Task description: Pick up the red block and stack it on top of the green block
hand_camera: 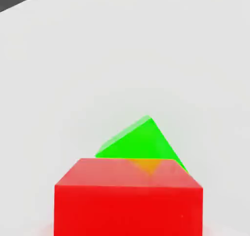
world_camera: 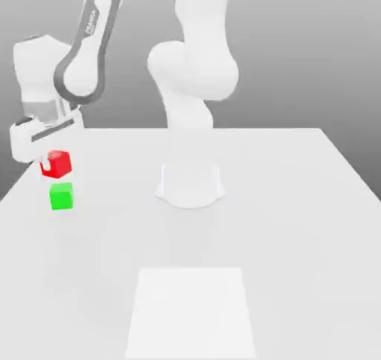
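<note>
Exterior view first: my gripper (world_camera: 50, 165) hangs near the table's (world_camera: 298, 202) edge on the exterior view's left, and my jaws are clamped on the red block (world_camera: 57, 163), which I hold clear of the surface. The green block (world_camera: 62, 196) sits on the table just beneath the red one, a little toward the exterior view's right of it, with a thin gap between the two, so they do not touch.

From the hand view, the red block (hand_camera: 128, 198) fills the near part of the picture, its top face level, and the green block (hand_camera: 139, 141) shows past it, turned so that one of its corners points away from me. A faint orange-yellow tint reflects on the red block's glossy top.

Around me, my own white base (world_camera: 190, 180) stands in the middle of the table, well apart from both blocks. A paler square patch (world_camera: 192, 310) lies on the surface near the front edge. Nothing lies between the red block and the green one.
</note>
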{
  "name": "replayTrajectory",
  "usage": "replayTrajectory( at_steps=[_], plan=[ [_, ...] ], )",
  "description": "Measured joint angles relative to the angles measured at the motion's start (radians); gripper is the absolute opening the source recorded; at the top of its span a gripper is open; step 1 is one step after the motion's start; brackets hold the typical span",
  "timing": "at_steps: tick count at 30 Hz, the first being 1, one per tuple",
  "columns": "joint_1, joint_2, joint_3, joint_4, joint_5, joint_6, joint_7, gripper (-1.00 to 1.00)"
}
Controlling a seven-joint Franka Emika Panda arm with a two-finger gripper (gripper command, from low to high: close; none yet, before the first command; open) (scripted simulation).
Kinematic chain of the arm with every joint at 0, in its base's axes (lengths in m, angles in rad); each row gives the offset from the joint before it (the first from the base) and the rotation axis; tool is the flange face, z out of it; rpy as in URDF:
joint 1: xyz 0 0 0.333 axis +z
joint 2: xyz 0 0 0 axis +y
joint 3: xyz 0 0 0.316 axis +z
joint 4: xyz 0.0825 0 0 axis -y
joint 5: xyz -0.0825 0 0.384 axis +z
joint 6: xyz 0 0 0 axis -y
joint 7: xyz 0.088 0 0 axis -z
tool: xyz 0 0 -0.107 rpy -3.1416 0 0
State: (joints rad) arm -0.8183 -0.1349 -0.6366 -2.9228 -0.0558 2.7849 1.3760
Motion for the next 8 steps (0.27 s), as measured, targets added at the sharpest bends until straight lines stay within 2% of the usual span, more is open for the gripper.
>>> replayTrajectory(
  at_steps=[4, 6, 7, 8],
  plan=[
    [0.054, 0.098, -0.009, 0.003, 0.153, 0.082, -0.106, -1.0],
    [0.057, 0.14, -0.001, 0.003, 0.19, 0.125, -0.131, -1.0],
    [0.057, 0.159, -0.001, 0.003, 0.191, 0.147, -0.131, 1.0],
    [0.055, 0.159, -0.001, 0.003, 0.191, 0.147, -0.131, 1.0]
  ],
)
